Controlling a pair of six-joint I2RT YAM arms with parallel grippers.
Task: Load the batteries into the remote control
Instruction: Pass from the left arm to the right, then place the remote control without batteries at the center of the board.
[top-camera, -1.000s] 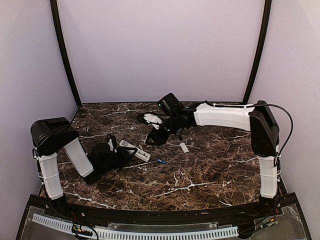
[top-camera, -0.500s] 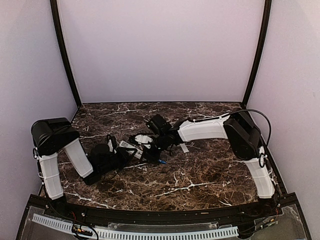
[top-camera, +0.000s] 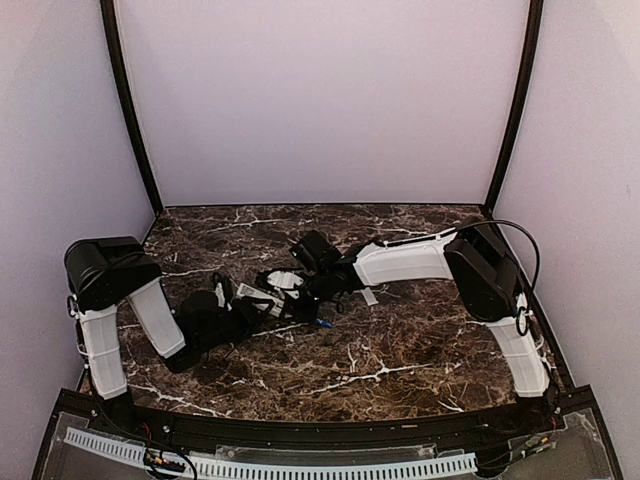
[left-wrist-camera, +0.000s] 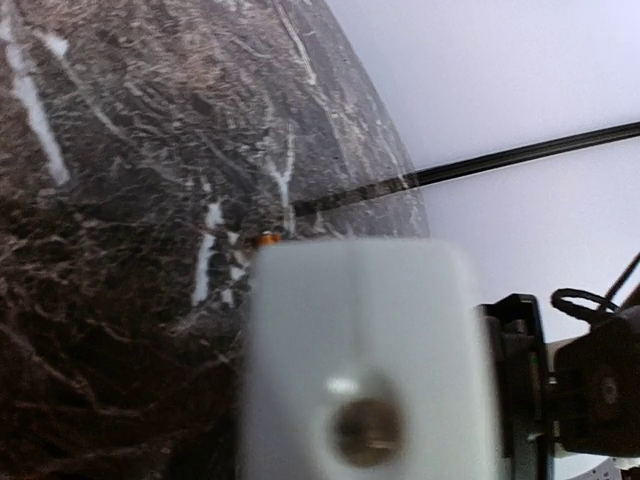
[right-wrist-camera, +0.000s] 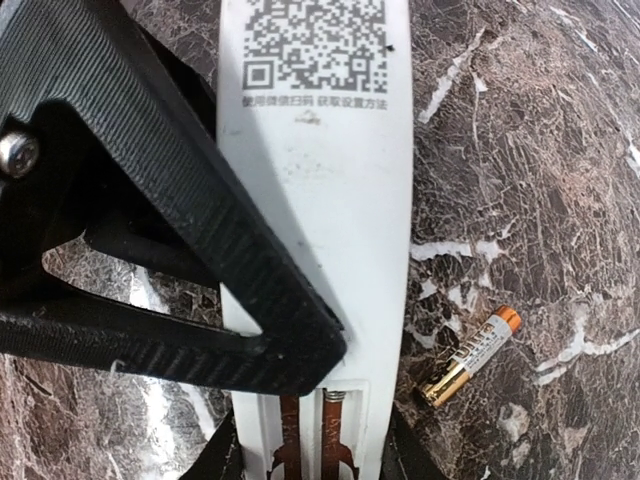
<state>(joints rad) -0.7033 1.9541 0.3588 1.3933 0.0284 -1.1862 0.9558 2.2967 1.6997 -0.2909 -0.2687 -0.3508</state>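
Veined marble table (right-wrist-camera: 520, 150) carries slim white remote control (right-wrist-camera: 320, 200).

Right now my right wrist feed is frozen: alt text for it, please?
The white remote control runs down the middle, back up, QR label showing, battery bay open with bare springs. A black tool finger crosses its left edge; one orange-tipped battery lies loose on the marble table to its right.

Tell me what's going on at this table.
Both arms are at the remote control, which lies back up with its battery bay open and only bare springs showing. A finger of the left gripper lies across it, and the right gripper sits close at one end. One battery lies loose on the marble beside it, not yet loaded.
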